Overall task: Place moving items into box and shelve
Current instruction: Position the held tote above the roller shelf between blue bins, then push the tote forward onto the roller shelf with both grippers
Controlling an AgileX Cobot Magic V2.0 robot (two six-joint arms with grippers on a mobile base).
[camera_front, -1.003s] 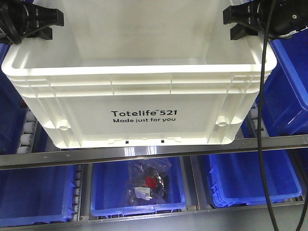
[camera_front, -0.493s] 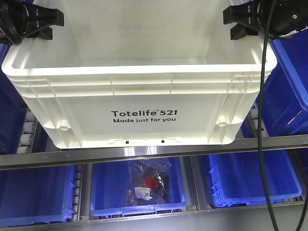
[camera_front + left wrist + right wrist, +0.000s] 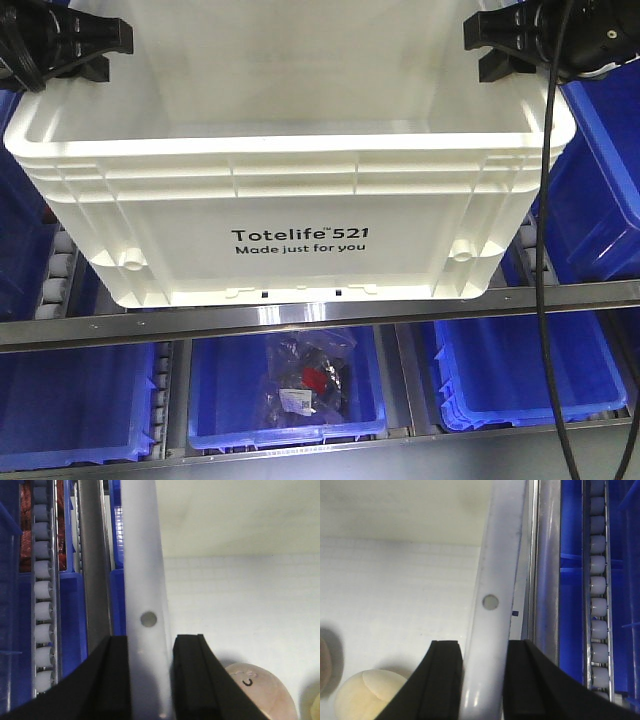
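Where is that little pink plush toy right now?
In the left wrist view, the round dusty-pink plush toy lies on the floor of the cream-white plastic crate, just right of the left pincer.

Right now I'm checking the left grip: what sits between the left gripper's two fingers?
The box's left rim, in the left wrist view: the left gripper straddles it, one finger outside, one inside near the pink plush toy.
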